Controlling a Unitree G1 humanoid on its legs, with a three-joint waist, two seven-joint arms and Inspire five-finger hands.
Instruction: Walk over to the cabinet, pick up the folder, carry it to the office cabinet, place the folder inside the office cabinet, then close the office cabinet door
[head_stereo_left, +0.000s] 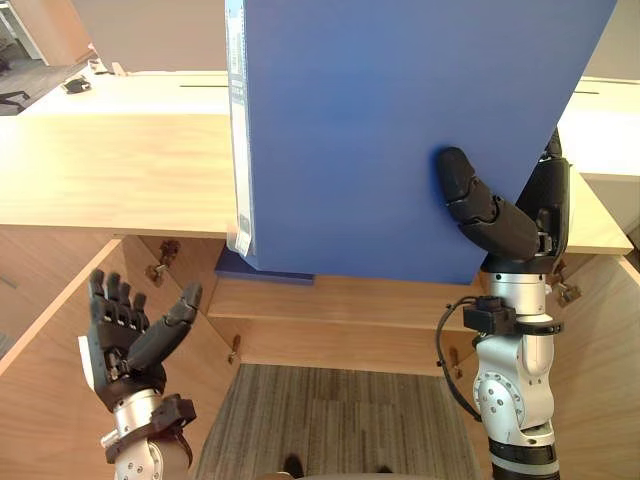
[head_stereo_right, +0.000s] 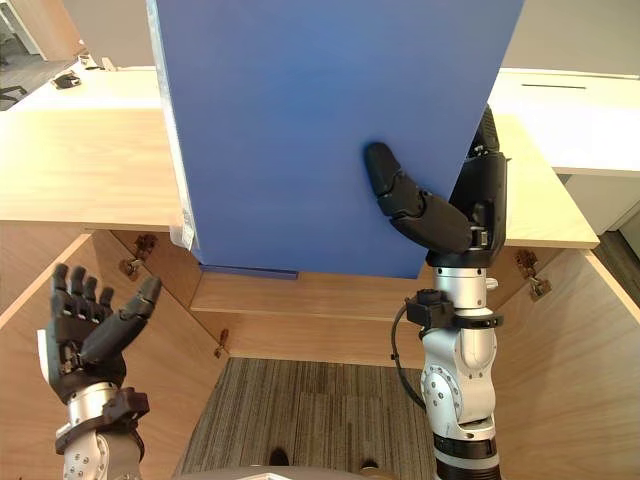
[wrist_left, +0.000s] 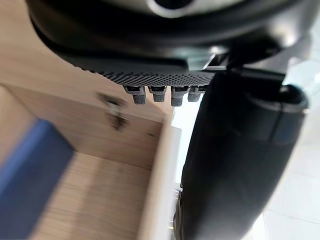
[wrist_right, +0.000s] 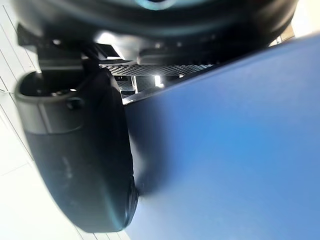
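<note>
A large blue folder (head_stereo_left: 380, 120) with a white spine label stands upright and raised in front of me, its lower edge over the open office cabinet (head_stereo_left: 110, 170). My right hand (head_stereo_left: 500, 225) is shut on its right edge, thumb pressed on the near cover (wrist_right: 240, 140) and fingers behind it. My left hand (head_stereo_left: 120, 335) hangs open, palm up, at the lower left, apart from the folder and beside the cabinet's open left door (head_stereo_left: 50, 370). Another blue folder (wrist_left: 30, 175) appears on the wooden shelf in the left wrist view.
The cabinet's right door (head_stereo_left: 600, 350) also stands open, with metal hinges (head_stereo_left: 160, 262) on the inner walls. A wooden shelf (head_stereo_left: 330, 300) crosses the inside above grey carpet (head_stereo_left: 320, 420). White desks (head_stereo_left: 140, 90) lie beyond the cabinet top.
</note>
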